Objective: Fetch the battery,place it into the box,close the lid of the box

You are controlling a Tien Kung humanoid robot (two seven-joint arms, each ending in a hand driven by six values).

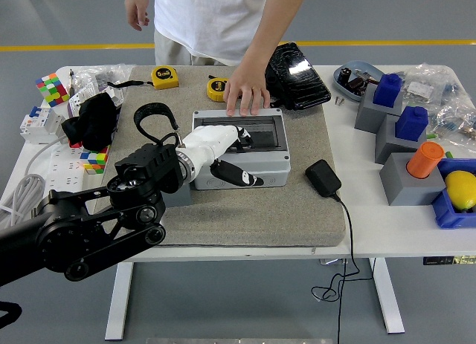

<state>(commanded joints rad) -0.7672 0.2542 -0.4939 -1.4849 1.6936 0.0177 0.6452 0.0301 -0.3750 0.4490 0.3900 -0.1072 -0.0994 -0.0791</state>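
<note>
The grey box [277,172] stands on the grey mat [245,210] in mid table, its dark see-through lid [264,134] lying flat and closed. My left hand [247,160], white with black fingertips, rests on the lid's left part and the box's front-left side, fingers spread and holding nothing. A person's hand [247,97] lies flat at the box's far edge. No battery shows in this view; the box's inside is hidden under the lid and my hand.
A black adapter [323,177] with its cable lies right of the box. A black case [297,75] and two yellow tape measures [165,76] lie behind. Grey blocks with blue and orange pieces [407,147] stand at the right. A black strap [152,114] lies to the left.
</note>
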